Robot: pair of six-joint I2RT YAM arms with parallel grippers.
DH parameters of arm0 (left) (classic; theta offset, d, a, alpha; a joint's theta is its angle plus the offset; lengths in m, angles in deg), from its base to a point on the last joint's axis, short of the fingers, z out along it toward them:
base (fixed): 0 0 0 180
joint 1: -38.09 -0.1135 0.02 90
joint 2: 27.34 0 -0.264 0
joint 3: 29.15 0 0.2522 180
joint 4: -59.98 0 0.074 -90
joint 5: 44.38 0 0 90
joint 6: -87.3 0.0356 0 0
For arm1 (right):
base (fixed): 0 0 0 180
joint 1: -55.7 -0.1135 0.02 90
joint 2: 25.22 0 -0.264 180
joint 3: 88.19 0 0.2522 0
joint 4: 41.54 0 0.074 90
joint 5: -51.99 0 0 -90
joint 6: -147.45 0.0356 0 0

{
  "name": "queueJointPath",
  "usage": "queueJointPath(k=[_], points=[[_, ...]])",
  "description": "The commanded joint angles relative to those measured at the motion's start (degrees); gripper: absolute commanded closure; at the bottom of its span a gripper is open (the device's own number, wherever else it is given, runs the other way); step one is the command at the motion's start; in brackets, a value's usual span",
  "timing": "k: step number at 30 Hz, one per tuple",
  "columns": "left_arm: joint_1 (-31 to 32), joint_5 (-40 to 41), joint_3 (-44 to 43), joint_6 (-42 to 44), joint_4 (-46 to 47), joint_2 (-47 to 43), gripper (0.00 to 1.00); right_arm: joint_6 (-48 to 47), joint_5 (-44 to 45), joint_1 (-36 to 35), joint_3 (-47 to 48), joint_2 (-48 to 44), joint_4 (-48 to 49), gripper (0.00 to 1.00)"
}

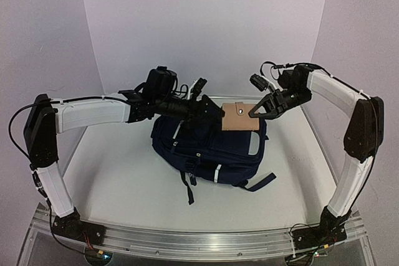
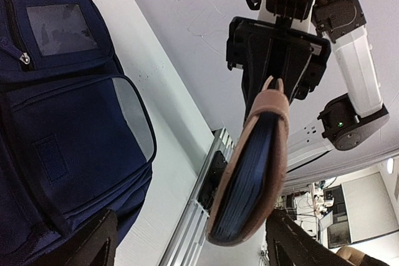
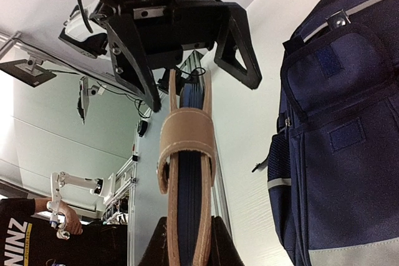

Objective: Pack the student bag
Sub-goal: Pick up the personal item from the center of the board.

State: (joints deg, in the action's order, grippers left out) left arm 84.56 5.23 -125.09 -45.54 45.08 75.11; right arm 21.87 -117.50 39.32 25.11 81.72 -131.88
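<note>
Jaws of the right gripper [image 1: 257,111] clench a tan leather folder with blue pages [image 1: 240,116]; the left gripper [image 1: 217,111] gapes, released. The folder hides part of the large navy-blue fabric backpack [image 1: 209,154].

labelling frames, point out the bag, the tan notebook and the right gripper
student bag [image 1: 206,151], top view, front panel
tan notebook [image 1: 237,118], top view, cover centre
right gripper [image 1: 253,114], top view, between fingertips
</note>
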Motion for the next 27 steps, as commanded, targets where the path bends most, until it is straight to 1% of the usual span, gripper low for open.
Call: queueJointPath(k=[1, 6, 11, 16, 19, 22, 24, 25, 26, 27], points=[[0.67, -2.52, -2.53, 1.09, 5.84, 1.69, 0.23, 0.31, -4.19, 0.50, 0.10, -2.26, -9.86, 1.00], [0.82, -6.28, -3.71, 0.76, 8.24, 3.38, 0.37, 0.08, -4.62, 0.90, 0.05, -1.91, -9.67, 1.00], [0.98, -8.01, -6.07, 0.54, 7.93, 5.50, 0.54, -0.10, -5.55, 0.92, -0.48, -1.16, -9.18, 1.00], [0.99, -8.01, -7.58, 0.32, 8.46, 6.10, 0.61, 0.34, -4.71, 1.00, -0.67, -0.59, -8.79, 1.00], [0.99, -8.41, -8.87, 0.50, 8.30, 6.64, 0.67, 1.22, -4.64, 1.09, -0.77, -0.29, -8.16, 1.00], [1.00, -8.88, -9.62, 0.54, 7.84, 7.00, 0.78, 2.36, -4.04, 1.12, -0.51, 0.31, -7.45, 0.99], [0.98, -9.15, -10.66, 0.69, 6.99, 7.58, 0.86, 3.35, -3.20, 1.21, 0.03, 0.41, -6.59, 0.96], [0.98, -9.18, -11.18, 0.75, 6.44, 7.87, 0.90, 4.06, -2.76, 1.20, 0.22, 0.37, -5.99, 0.93], [0.98, -9.05, -11.77, 0.78, 5.59, 8.09, 0.95, 5.12, -2.12, 1.18, 0.33, 0.28, -5.12, 0.86], [0.97, -8.66, -12.21, 0.78, 4.57, 8.15, 0.98, 6.37, -1.05, 1.19, 0.44, 0.16, -4.08, 0.76]])
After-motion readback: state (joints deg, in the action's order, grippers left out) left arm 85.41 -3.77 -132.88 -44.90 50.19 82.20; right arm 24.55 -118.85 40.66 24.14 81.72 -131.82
